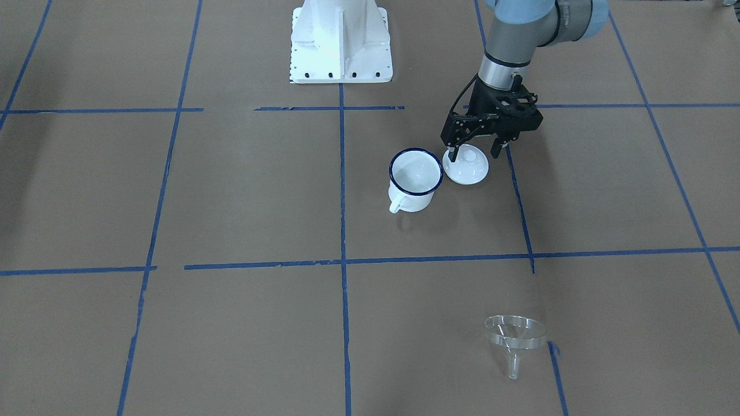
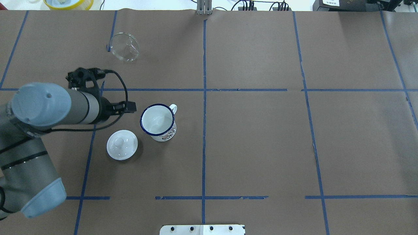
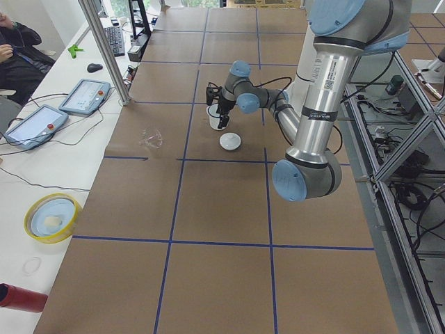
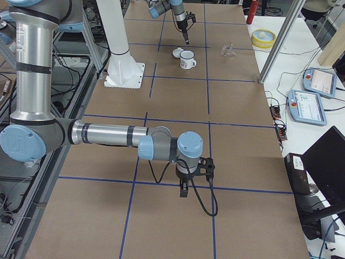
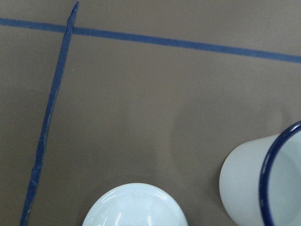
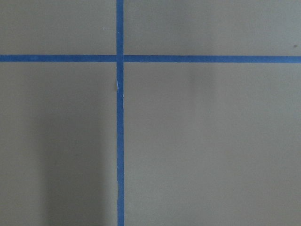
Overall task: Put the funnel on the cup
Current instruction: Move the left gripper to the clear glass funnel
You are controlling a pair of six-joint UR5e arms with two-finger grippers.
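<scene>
The clear funnel lies tipped on the brown table near the operators' side, its stem pointing away from the robot; it also shows in the overhead view. The white cup with a dark blue rim stands upright and empty mid-table, and its edge shows in the left wrist view. My left gripper is open and empty, well above the round white lid beside the cup. The funnel is far from it. My right gripper hangs over bare table far from these; it is open.
The white lid with a knob lies right beside the cup, on the left arm's side. The white robot base stands at the table's robot edge. A yellow bowl and tablets sit beyond the far edge.
</scene>
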